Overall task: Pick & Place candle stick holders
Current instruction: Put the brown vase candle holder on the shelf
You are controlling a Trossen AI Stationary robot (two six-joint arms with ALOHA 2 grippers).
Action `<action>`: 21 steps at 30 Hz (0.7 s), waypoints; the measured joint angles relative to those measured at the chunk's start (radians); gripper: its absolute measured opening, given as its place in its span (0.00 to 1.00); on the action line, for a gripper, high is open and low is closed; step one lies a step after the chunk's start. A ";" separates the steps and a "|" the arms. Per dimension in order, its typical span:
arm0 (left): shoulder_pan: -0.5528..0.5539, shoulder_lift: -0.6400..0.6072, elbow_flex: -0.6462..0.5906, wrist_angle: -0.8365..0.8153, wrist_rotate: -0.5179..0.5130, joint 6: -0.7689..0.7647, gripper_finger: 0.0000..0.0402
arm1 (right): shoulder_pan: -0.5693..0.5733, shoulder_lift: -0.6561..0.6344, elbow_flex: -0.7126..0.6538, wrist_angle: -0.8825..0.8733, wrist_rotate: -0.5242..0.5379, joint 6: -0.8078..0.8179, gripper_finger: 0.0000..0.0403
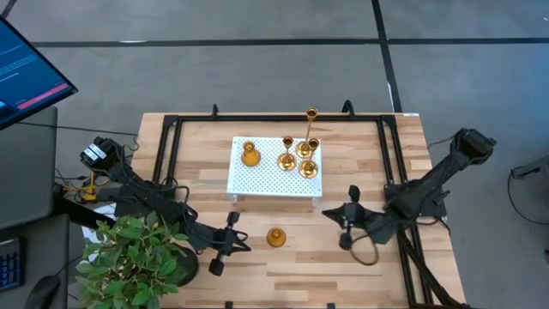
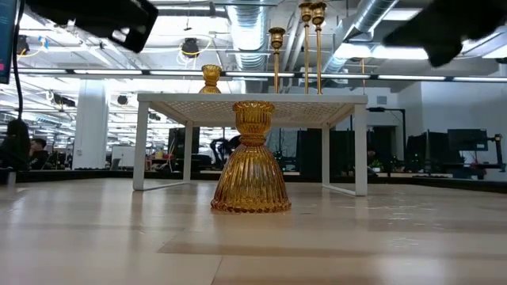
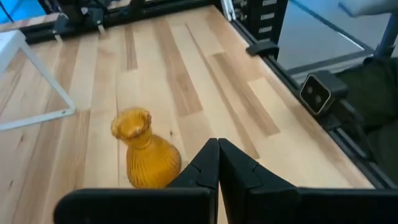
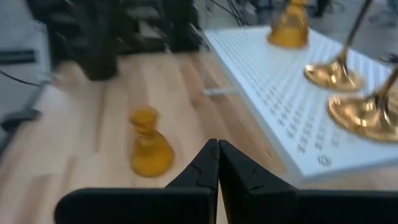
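Observation:
One amber ribbed candle stick holder (image 1: 275,238) (image 2: 250,158) stands upright on its round base on the wooden table, in front of the white perforated tray (image 1: 274,176). On the tray stand a squat amber holder (image 1: 250,154) and several thin-stemmed gold holders (image 1: 305,148) (image 4: 339,71). My left gripper (image 1: 245,245) (image 3: 217,144) is shut, to the left of the lone holder (image 3: 144,152) and apart from it. My right gripper (image 1: 329,212) (image 4: 217,144) is shut, to the right of that holder (image 4: 149,146), near the tray's front right corner.
A potted green plant (image 1: 133,262) sits at the table's near left corner under the left arm. Black frame rails (image 1: 171,129) run round the table's sides and far edge. A screen (image 1: 26,69) stands off the far left. Bare wood lies around the lone holder.

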 joint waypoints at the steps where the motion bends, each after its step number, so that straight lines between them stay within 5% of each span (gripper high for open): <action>1: 0.000 0.000 -0.014 0.018 0.000 0.000 0.01 | 0.015 -0.026 0.000 0.000 0.001 -0.017 0.00; 13: 0.059 0.000 -0.196 0.333 0.005 0.008 0.01 | 0.121 -0.223 0.000 0.080 0.031 -0.270 0.00; 21: 0.133 0.102 -0.210 0.457 0.128 0.012 0.01 | 0.164 -0.243 0.001 0.173 0.031 -0.384 0.00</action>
